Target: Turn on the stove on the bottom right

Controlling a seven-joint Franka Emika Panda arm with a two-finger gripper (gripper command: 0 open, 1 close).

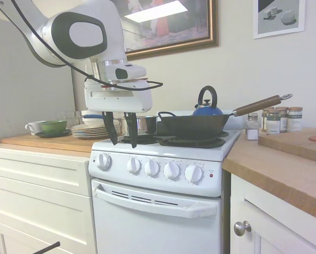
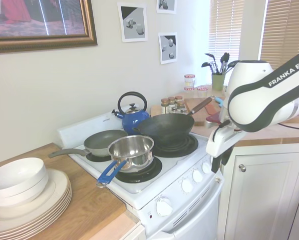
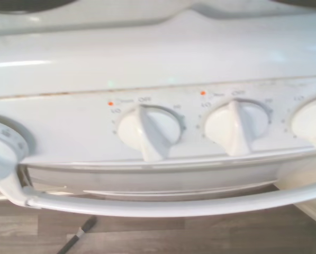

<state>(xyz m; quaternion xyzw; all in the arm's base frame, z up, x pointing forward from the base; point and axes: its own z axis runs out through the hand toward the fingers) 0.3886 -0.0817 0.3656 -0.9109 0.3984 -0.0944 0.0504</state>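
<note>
Two end effector (image 1: 122, 142) fingers parted, empty, above stove (image 1: 163, 182) knobs

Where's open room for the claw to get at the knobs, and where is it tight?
Free: the air in front of the knob row, above the oven handle. The open claw hangs at the stove's front edge. Crowded: the burners, holding the wok, pot, pan and kettle.

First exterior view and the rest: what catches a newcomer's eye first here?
The white robot arm's tool, its dark fingers open, hangs at the front left edge of the narrow white electric stove, above the row of five round white knobs. On the coils stand a black wok with a wooden handle, a blue kettle and a steel saucepan.
</note>
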